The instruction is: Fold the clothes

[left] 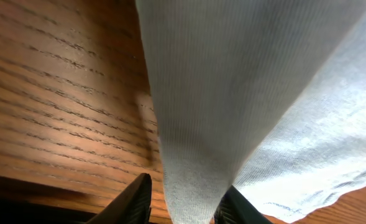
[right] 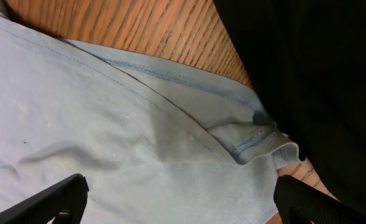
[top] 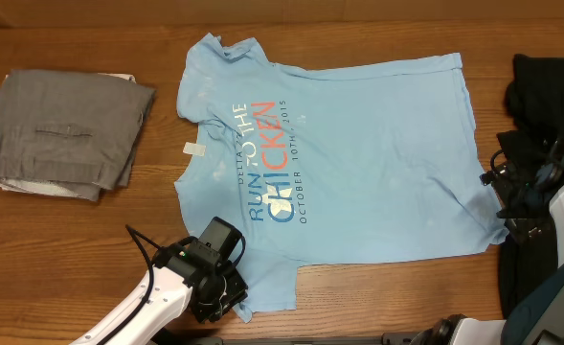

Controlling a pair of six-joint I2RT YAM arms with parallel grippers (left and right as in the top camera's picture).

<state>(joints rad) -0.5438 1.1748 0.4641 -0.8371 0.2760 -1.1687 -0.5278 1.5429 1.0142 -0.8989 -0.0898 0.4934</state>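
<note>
1. Two risks. First: the left gripper [left: 186, 205], at the lower left of the overhead frame, is part open around a bunched sleeve fold of the T-shirt [top: 358, 163]. A shallow hold here may slip on lifting.
2. Second: the right gripper [right: 183, 199], jaws wide apart and holding nothing, hovers over the hem corner. The black cloth [right: 307, 74] just beside it could get caught in the same bite.
3. T-shirt lies spread mid-table, print up. Light blue fine knit, soft; stitched hem curled at the corner.
4. Table [left: 58, 93] is grained wood. Grey folded garment [top: 66, 134] sits upper left, well apart.
</note>
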